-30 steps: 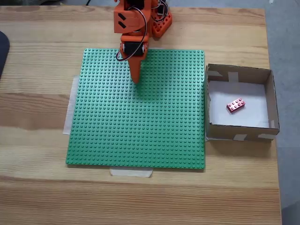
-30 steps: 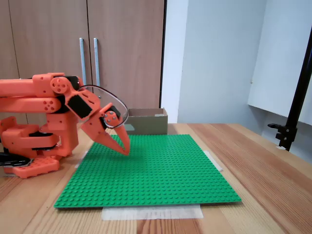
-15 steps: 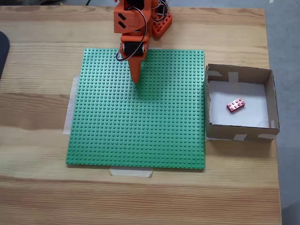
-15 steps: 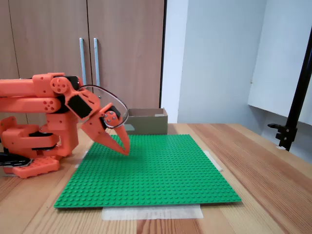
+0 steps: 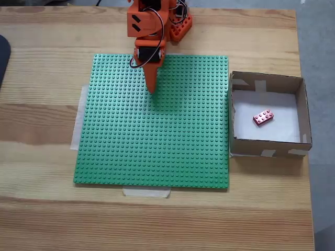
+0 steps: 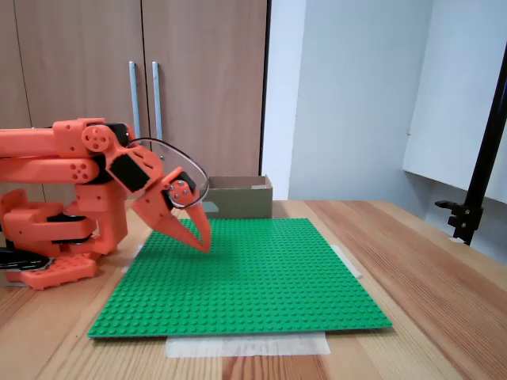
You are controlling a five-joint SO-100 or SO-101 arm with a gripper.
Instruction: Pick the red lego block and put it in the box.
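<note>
One red lego block (image 5: 263, 118) already lies on the white floor of the box (image 5: 303, 110) at the right of the top-down fixed view. The gripper (image 5: 152, 90), fingers pressed together and empty, points down over the green baseplate (image 5: 157, 146) at upper centre. What remains, I judge, is folding the arm back without snagging the studs.

The orange two-finger gripper (image 6: 204, 244) points downward, tips low over the large green studded baseplate (image 6: 253, 277), at 9 o'clock of the plate's centre. Its jaws are closed together with nothing between them. The orange arm base (image 6: 51, 237) stands on the wooden surface (image 6: 412, 261) at 9 o'clock. The shallow brown cardboard box (image 6: 238, 196) sits beyond the plate at 12 o'clock. Pale tape (image 6: 247, 344) lies at the plate's 6 o'clock edge.
</note>
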